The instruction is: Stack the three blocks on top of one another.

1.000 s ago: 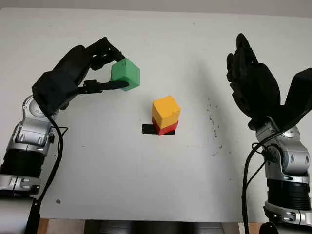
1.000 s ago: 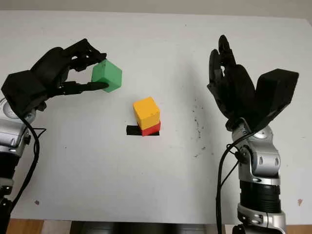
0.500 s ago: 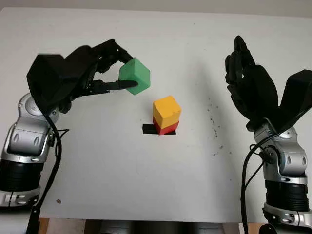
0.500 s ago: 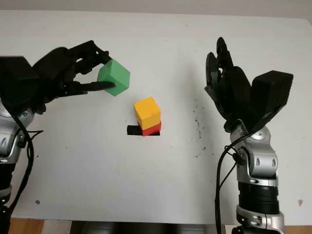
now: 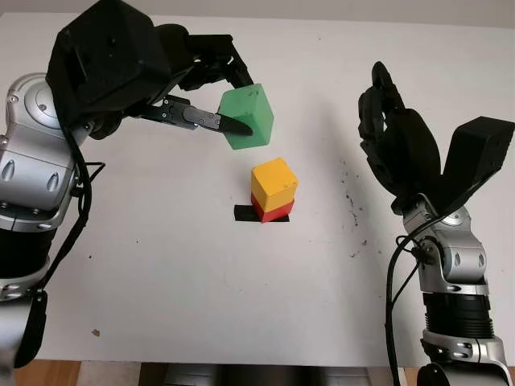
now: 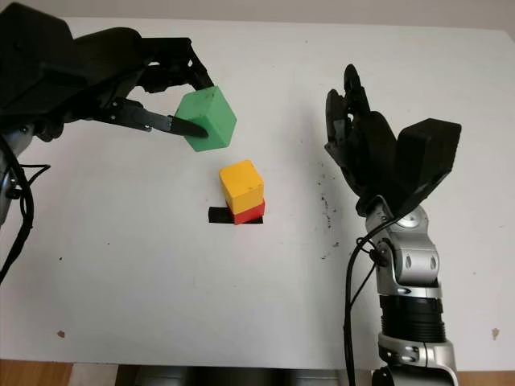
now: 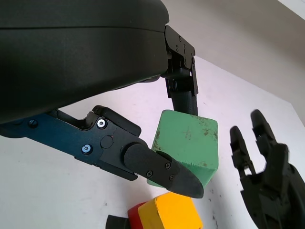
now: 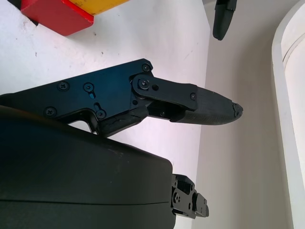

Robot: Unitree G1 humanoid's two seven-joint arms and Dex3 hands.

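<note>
While gripped between the black fingers of the left hand, green cube-shaped block held in the air, up and to the left of the stack. Yellow cube-shaped block resting on red block, itself apparently on a black strip on the white table. Right hand raised at the right, open, holding nothing.

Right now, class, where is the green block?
In the left eye view, the green block is held off the table in the left hand, just up and left of the yellow block on the red block.
</note>
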